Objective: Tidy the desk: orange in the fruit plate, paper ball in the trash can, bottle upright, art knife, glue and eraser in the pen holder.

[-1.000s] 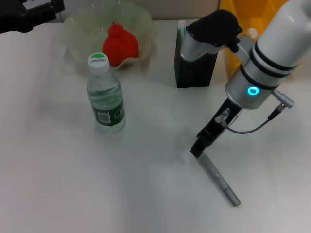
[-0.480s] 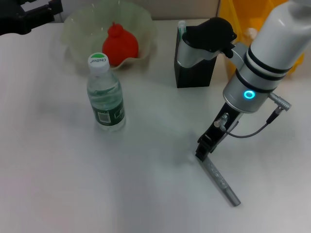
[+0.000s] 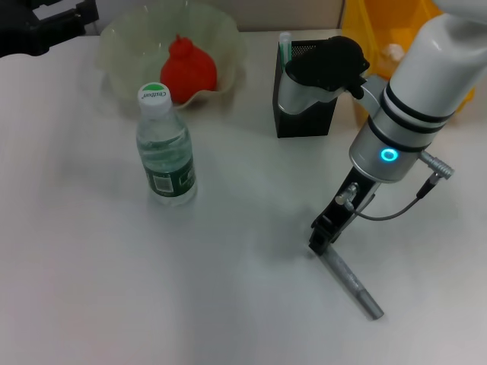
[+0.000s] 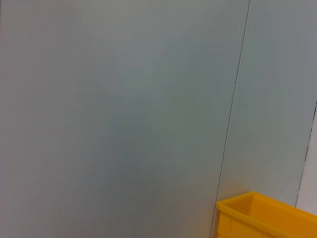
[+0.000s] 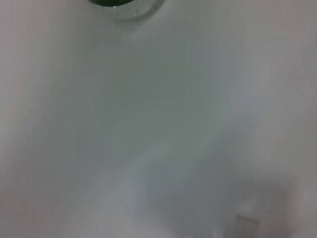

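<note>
The orange [image 3: 188, 67] lies in the pale green fruit plate [image 3: 228, 34] at the back. The bottle [image 3: 163, 148] stands upright in front of the plate; its base shows in the right wrist view [image 5: 119, 4]. The black mesh pen holder [image 3: 304, 118] holds a green-and-white stick [image 3: 284, 46]. A grey art knife [image 3: 351, 287] lies flat on the desk. My right gripper [image 3: 323, 237] is down at the knife's far end, touching it. A pale patch [image 3: 393, 52] shows inside the yellow trash can [image 3: 369, 38]. The eraser is out of view. My left gripper [image 3: 49, 19] is parked at the back left.
The white desk [image 3: 91, 274] stretches left and front of the bottle. The right arm's body [image 3: 415, 91] hangs over the pen holder's right side. The left wrist view shows a grey wall and a corner of the yellow bin [image 4: 267, 215].
My right gripper has shifted a little to the right and toward the front. The knife's far end has moved with it, so the knife has turned slightly. The left arm has not moved.
</note>
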Tool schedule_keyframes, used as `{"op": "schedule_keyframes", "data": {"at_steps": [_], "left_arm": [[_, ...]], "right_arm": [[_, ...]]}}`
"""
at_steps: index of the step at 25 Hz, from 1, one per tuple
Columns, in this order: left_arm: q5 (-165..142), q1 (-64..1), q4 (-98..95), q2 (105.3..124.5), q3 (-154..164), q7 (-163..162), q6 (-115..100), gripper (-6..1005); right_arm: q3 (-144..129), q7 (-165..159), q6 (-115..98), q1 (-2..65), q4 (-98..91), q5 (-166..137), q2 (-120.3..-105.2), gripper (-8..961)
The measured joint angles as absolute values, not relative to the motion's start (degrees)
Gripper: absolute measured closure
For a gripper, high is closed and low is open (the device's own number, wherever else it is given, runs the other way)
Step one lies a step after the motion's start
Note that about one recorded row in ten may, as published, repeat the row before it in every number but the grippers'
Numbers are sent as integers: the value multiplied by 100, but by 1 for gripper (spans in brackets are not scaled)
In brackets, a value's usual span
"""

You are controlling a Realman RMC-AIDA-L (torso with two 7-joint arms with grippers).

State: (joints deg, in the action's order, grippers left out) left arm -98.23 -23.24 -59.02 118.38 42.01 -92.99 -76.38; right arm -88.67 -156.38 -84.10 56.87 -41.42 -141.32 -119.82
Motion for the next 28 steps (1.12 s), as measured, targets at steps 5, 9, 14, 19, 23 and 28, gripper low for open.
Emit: {"op": "schedule_keyframes", "data": {"at_steps": [5,9,14,19,23,28], "left_arm": [[-9821,-2297,-5898,11842,4201,-9297,-7638,238],[-9815,-2279,-5897,11841,4201,-9293,-7638,238],[-9734,-2245,-5897,11838,4201,-9291,-7646,238],[-9680,-2219,-5898,11830,4206,-9290,-7654,238],[-9638,-2214,-5928,11828,4200,-9289,-7655,237],[-9456,-2215,-5925,11817,4198,-9244,-7647,237]], "right_arm": [[-8923,-15597,-8329,5716,-4033,-14018,-11985,680],[-8942,-15595,-8324,5723,-4026,-14014,-11987,684],[-8988,-15589,-8317,5712,-4026,-14008,-11989,812],[-8738,-15321,-8484,5530,-4170,-13852,-11957,813],[-7256,-14606,-9077,4895,-4957,-13618,-11877,813],[-4492,-13096,-9687,4168,-5209,-12371,-11682,812]]}}
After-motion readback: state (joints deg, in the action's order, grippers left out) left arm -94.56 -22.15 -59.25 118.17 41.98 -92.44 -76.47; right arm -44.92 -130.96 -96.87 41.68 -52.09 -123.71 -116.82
